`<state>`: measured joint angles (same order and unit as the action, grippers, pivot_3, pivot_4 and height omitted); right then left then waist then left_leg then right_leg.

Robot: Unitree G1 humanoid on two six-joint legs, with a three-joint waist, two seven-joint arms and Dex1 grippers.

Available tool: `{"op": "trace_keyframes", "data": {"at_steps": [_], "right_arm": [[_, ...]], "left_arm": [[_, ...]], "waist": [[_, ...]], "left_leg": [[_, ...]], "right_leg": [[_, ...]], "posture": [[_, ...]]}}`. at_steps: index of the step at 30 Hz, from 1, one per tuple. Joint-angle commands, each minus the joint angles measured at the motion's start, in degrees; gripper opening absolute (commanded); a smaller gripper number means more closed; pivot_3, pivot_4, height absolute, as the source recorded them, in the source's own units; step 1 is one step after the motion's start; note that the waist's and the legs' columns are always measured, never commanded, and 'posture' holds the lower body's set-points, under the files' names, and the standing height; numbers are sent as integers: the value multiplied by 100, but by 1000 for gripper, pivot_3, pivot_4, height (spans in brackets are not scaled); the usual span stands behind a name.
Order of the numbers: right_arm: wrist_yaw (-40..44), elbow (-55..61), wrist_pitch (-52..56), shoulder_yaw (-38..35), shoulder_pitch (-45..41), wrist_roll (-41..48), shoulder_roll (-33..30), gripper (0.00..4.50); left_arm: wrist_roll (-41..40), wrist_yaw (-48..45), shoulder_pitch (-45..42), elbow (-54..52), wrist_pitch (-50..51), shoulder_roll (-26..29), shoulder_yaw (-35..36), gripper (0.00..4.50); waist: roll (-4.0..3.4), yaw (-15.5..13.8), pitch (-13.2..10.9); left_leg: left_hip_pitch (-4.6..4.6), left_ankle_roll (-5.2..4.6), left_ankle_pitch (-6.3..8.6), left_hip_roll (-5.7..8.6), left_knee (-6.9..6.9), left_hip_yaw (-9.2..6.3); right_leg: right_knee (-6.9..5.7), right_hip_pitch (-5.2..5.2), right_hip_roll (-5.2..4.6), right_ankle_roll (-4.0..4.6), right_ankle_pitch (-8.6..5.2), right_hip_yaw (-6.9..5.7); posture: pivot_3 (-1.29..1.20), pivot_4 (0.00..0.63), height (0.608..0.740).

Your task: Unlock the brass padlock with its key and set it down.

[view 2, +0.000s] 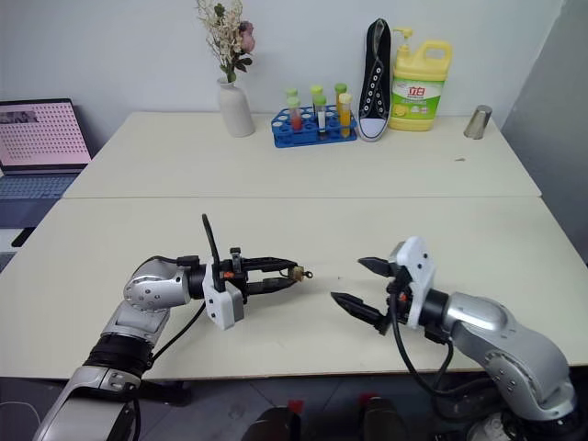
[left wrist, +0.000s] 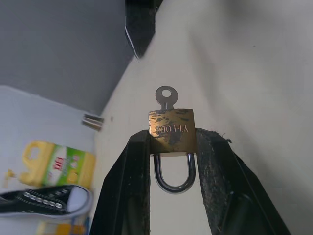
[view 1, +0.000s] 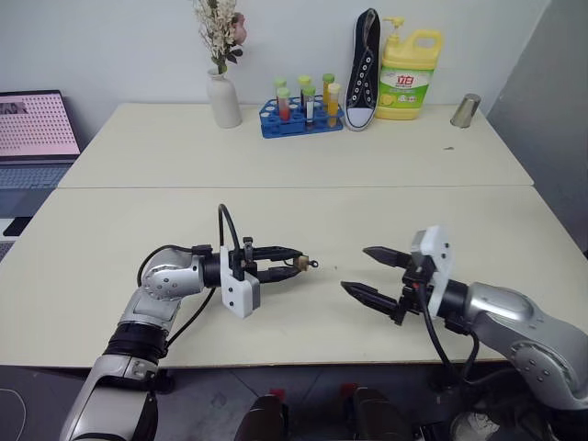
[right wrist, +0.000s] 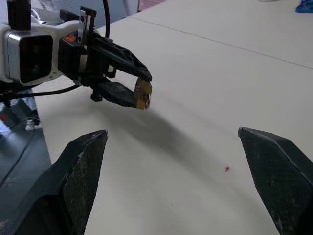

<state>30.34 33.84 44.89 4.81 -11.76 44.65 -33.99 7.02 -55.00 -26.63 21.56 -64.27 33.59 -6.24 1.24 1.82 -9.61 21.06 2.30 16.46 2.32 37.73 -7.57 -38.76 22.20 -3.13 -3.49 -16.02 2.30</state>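
Left gripper (view 1: 296, 261) is pinching the small golden-brass padlock (left wrist: 171, 130) w/ silver shackle betw. fingertips, key (left wrist: 166, 97) sticking out. Right gripper (view 1: 374, 273), jaws wide apart & empty, is facing padlock, near.

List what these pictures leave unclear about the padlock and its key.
- Key blade: left wrist view shows the key head above the brass padlock; the body hides the blade.
- Shackle ends: hidden inside the body between the left gripper fingers, so locked or unlocked is unclear.
- Head views: padlock too small to read.
- Right wrist view: padlock seen edge-on.
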Motion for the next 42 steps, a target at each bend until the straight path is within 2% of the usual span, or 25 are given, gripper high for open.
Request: {"op": "trace_keyframes", "data": {"at_steps": [1, 8, 19, 23, 32, 33, 42], "right_arm": [[168, -107, 252, 80, -395, 345, 219, 4500], [304, -360, 635, 260, -885, 421, 432, 4500], [303, -696, 714, 439, -1121, 124, 632, 4500], [380, -757, 718, 473, -1155, 50, 612, 3584], [506, -798, 734, 502, -1203, -44, 657, 210], [508, -804, 756, 477, -1211, -12, 674, 0], [611, -761, 765, 395, -1209, 13, 686, 0]], "left_arm": [[216, 478, 48, -86, -375, 215, 93, 955], [636, 1151, -32, 8, -494, 317, -60, 955], [962, 1701, -62, -144, -334, 428, -296, 955], [1007, 1819, -39, -290, -235, 431, -357, 955], [1125, 2060, 28, -462, -61, 436, -476, 955], [1147, 2086, 31, -439, -70, 447, -486, 955], [1258, 2237, 57, -388, -117, 515, -534, 955]], "waist": [[-1, 1, -1], [-2, -22, -2], [-4, -11, -3], [-5, -10, -3], [-6, -10, -4], [-6, -10, -4], [-7, -10, -5]], "left_leg": [[0, 0, 0, 0, -1, 0], [2, 0, 0, 3, 1, -2], [2, 0, 0, 5, -1, -1], [3, 0, 0, 4, -1, -1], [3, 0, 0, 4, -1, -1], [3, 0, 0, 5, -1, -1], [4, 0, 0, 4, -2, -1]], "right_leg": [[-1, 1, 0, 0, 0, 0], [0, 1, -4, 0, 0, -2], [-4, 7, -2, 0, 0, -3], [-4, 7, -2, 0, 0, -3], [-4, 7, -2, 0, 0, -3], [-4, 7, -2, 0, 0, -3], [-2, 7, -2, 0, 0, -4]], "posture": [[0, 150, 740], [0, 150, 740], [0, 150, 740], [0, 150, 740], [0, 150, 740], [0, 150, 740], [0, 150, 740]]}}
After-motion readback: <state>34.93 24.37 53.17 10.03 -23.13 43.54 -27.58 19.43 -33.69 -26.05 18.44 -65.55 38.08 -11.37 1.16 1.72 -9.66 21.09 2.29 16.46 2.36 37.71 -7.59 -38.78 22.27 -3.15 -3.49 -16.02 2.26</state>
